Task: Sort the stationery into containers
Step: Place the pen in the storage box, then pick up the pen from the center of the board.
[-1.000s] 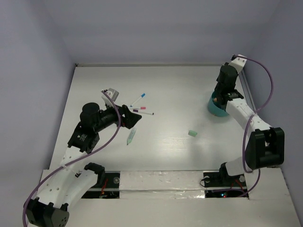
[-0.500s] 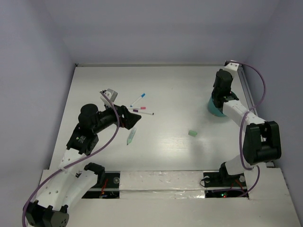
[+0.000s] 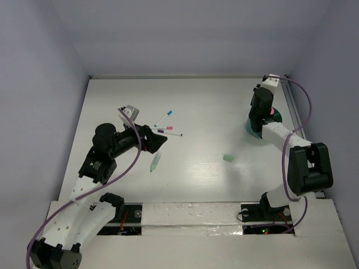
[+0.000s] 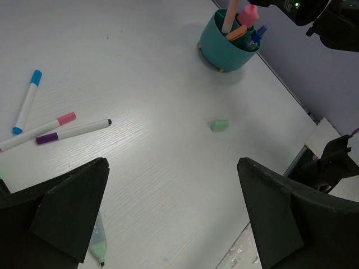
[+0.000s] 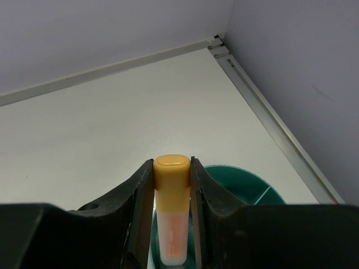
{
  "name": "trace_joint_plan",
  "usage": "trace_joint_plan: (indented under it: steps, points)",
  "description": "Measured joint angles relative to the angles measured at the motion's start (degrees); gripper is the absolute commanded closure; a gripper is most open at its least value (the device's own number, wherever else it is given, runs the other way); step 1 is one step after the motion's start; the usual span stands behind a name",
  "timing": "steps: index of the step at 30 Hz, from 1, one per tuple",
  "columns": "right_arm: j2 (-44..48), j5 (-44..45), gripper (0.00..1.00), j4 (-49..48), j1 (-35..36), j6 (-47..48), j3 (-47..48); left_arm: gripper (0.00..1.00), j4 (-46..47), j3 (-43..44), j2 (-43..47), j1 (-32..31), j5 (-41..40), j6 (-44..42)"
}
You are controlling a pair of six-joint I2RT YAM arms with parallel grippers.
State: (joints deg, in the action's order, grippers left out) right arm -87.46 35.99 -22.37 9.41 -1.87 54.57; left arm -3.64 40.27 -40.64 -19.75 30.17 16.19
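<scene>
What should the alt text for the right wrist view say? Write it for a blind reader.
The right gripper is shut on an orange-capped marker, held between its two dark fingers. Just behind it lies the rim of the teal divided holder, on a white table.

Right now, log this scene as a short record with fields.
Left gripper: open, empty
Right gripper: shut on orange-capped pale pen, over round teal divided holder
Loose on white table: small green eraser; blue-capped white marker; pink-capped white marker; purple-capped white marker; pale green pen
Inside holder: pink-topped piece, other items
</scene>
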Motion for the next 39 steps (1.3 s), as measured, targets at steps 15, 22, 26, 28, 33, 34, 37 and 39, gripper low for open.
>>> trace_joint_plan:
  steps: [15, 22, 26, 28, 33, 34, 37, 39]
  points:
    - [6.7, -0.7, 0.33, -1.6, 1.7, -2.8, -8.1, 0.01, 0.0, 0.0, 0.0, 0.0, 0.0, 0.0]
    - [13.4, -5.3, 0.57, 4.9, 4.3, -7.1, -6.6, 0.02, 0.0, 0.0, 0.0, 0.0, -0.3, 0.0]
    - [17.9, -12.6, 1.0, 12.5, 5.9, -12.6, -6.5, 0.08, 0.0, 0.0, 0.0, 0.0, -0.4, 0.0]
    - [20.2, -18.4, 1.0, 18.2, 6.3, -15.0, -6.6, 0.14, 0.0, 0.0, -0.1, 0.0, -0.4, 0.0]
    - [22.9, -32.1, 0.91, 28.0, 7.4, -18.7, -8.9, 0.28, 0.0, 0.0, -0.1, 0.0, -0.4, 0.0]
    - [22.8, -34.5, 0.89, 29.7, 8.4, -19.2, -9.7, 0.33, 0.1, 0.0, -0.1, 0.0, -0.4, 0.0]
    - [20.8, -38.4, 0.69, 32.6, 16.4, -21.1, -11.5, 0.48, 0.1, 0.0, -0.1, 0.2, -0.7, 0.1]
    - [17.4, -40.4, 0.45, 32.6, 24.3, -22.9, -11.5, 0.55, 0.0, 0.0, 0.0, 0.8, -1.3, 0.1]
